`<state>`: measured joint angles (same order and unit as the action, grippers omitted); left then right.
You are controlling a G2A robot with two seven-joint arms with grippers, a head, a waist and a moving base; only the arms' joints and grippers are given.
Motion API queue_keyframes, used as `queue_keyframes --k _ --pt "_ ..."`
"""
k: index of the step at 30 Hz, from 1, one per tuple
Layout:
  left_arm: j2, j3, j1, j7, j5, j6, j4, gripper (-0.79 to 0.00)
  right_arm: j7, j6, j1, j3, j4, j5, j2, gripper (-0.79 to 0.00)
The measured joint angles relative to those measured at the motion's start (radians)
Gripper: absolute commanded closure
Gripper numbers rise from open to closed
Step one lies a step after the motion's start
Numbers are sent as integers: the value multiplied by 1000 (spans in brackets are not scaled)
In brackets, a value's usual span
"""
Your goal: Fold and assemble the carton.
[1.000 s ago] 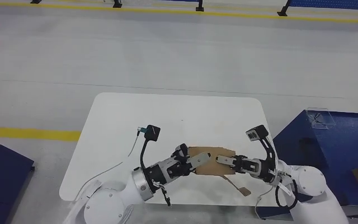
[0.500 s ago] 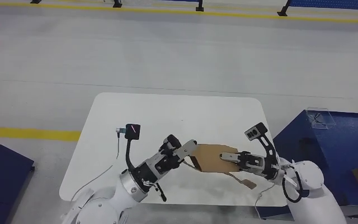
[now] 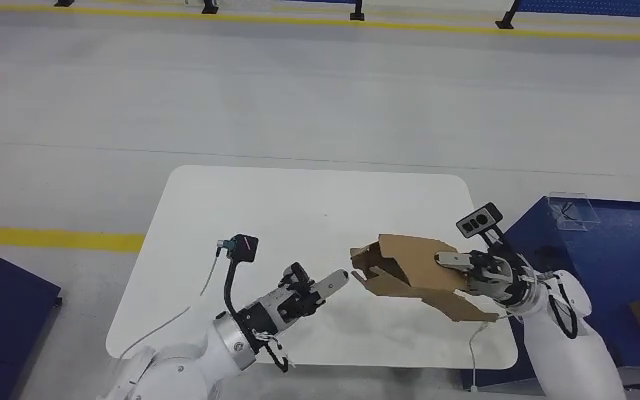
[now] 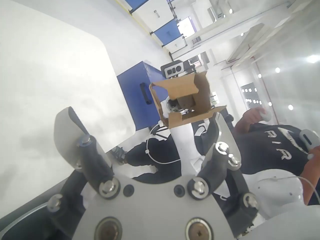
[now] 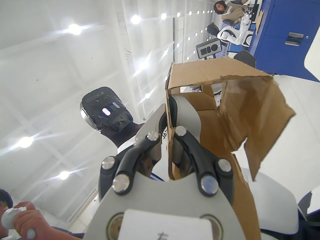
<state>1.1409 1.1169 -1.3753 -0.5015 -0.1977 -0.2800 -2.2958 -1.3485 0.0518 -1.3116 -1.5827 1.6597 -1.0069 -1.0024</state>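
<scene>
At the right end effector (image 3: 447, 258) (image 5: 170, 112): pinched shut on one wall of the carton (image 3: 405, 262) (image 4: 182, 93) (image 5: 237, 106), one finger inside the cardboard, the other outside, the wall's edge running straight between them in the right wrist view.

Outward from that grip: brown carton partly opened into a rough tube, apparently lifted off the worktop (image 3: 300, 210) (image 4: 50, 63), above its front right part. Open end with loose flaps turned toward the left end effector (image 3: 335, 283) (image 4: 143, 117); hollow inside plainly visible from the left wrist view. Long ragged flap trailing from the gripped end, toward the worktop's front right corner.

At the left end effector: spread wide, nothing held. Near the carton's open end but apart from it, well above the front of the worktop, pointing at the opening.

Past the worktop's right edge: blue cabinet (image 3: 580, 250) (image 4: 135, 96), standing on the floor, just beyond the right arm.
</scene>
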Motion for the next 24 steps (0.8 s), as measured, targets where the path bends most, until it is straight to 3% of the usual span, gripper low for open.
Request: queue_keyframes --k 10,16,24 --pt "22 -139 69 9 -75 -75 50 -785 2 -92 -30 -10 40 88 2 0" --pt "39 -185 128 5 -65 -177 88 -785 -7 -107 -52 -20 63 90 3 0" --pt "55 -229 166 1 -66 -215 115 -785 -9 -105 -62 -20 74 90 4 0"
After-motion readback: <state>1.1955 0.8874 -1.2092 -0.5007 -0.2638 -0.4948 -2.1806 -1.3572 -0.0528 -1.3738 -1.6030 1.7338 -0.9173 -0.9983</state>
